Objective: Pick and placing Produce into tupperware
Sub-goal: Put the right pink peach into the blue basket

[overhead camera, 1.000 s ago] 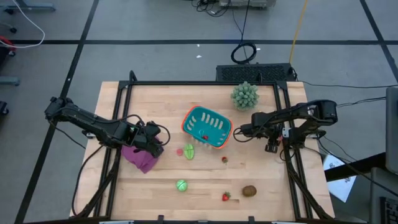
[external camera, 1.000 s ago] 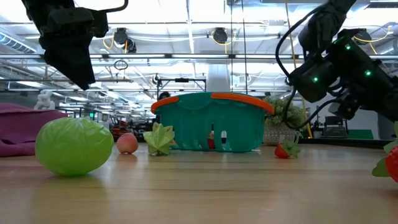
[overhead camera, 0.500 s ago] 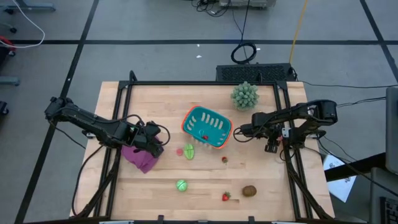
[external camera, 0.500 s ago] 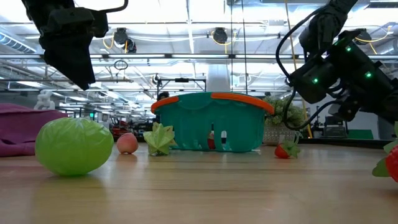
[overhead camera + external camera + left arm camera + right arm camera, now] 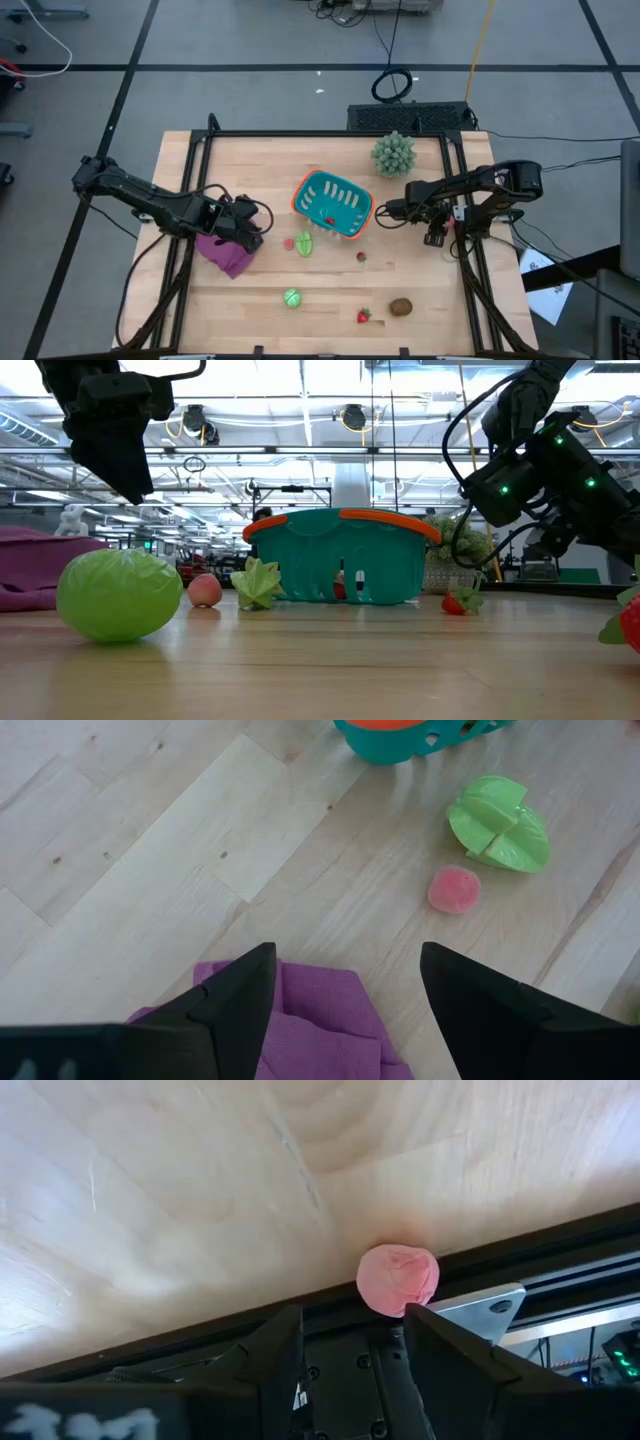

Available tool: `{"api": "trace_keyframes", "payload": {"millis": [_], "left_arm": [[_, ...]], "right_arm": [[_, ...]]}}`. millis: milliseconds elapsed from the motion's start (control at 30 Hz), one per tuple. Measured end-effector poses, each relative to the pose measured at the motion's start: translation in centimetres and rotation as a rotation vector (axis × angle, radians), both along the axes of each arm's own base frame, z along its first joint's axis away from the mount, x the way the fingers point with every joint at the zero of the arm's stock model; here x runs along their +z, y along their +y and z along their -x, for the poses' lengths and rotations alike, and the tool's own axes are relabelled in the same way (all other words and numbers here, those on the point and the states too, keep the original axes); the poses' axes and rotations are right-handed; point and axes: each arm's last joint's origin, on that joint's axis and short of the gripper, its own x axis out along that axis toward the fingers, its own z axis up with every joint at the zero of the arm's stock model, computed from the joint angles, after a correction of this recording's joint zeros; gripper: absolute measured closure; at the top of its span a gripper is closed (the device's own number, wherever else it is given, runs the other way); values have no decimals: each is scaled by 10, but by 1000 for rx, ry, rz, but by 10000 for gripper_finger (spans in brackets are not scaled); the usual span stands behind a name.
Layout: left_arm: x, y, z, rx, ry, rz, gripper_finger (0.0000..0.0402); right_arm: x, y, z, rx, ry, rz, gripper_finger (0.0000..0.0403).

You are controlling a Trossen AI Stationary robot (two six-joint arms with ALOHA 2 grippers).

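Note:
The teal tupperware basket [image 5: 300,196] with an orange rim stands mid-table, a red piece [image 5: 330,220] inside it. Produce lies on the wood: a pink piece [image 5: 288,242], a leafy green piece [image 5: 304,243], a small strawberry [image 5: 361,256], a green ball [image 5: 291,297], a strawberry [image 5: 363,316] and a brown kiwi [image 5: 401,307]. My left gripper [image 5: 345,980] hovers open over the purple cloth [image 5: 300,1030], left of the basket. My right gripper [image 5: 350,1320] is open at the table's right edge. A pink ball [image 5: 398,1280] lies just beyond its fingertips, against the black rail.
A spiky pale-green plant ball [image 5: 394,153] stands behind the basket at the far right. A black frame rail [image 5: 455,160] borders the table top. Open wood lies between the basket and the near edge, around the scattered pieces.

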Motion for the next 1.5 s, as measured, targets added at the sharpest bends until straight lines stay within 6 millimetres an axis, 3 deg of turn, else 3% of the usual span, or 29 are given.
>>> {"api": "trace_keyframes", "payload": {"millis": [200,467,1067,1500], "left_arm": [[0,0,0,0,0,0,149],[0,0,0,-1,1,0,149],[0,0,0,-1,1,1,149],[0,0,0,-1,1,1,149]], "right_arm": [[-3,0,-1,1,21,-4,234],[-25,0,-2,28,170,-45,234],[-37,0,1,6,129,-20,235],[-37,0,1,6,128,-12,308]]}}
